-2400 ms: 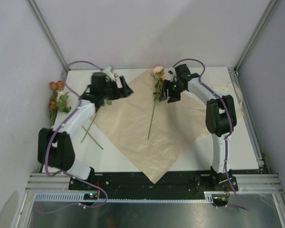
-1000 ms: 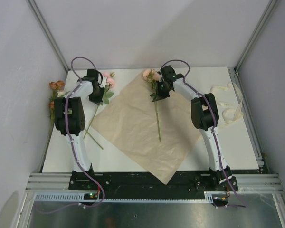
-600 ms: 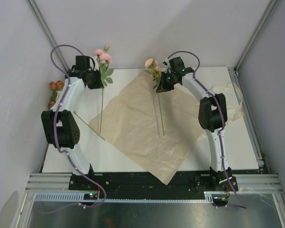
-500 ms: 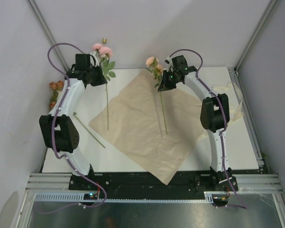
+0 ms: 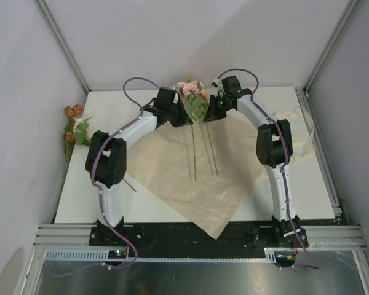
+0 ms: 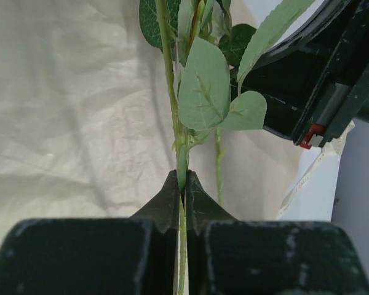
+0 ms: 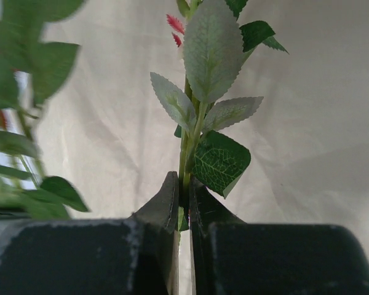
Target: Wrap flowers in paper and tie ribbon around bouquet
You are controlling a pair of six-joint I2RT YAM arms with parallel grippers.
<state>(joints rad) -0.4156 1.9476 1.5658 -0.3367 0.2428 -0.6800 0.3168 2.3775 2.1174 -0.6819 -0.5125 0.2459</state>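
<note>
While paper [image 5: 172, 178] lies flat, left end effector [image 6: 182, 183], right end effector [image 7: 184, 185] each clamp stem of flowers [image 5: 193, 101].

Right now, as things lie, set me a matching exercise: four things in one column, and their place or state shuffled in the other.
Column one:
1. left gripper
2. paper
3. ribbon
4. orange flowers

Column two:
A. lying at the left edge of the table
B. shut on a green stem
C. spread over the middle of the table
D. lying loose at the right edge of the table

Pairs: 1-B, 2-C, 3-D, 4-A
</note>
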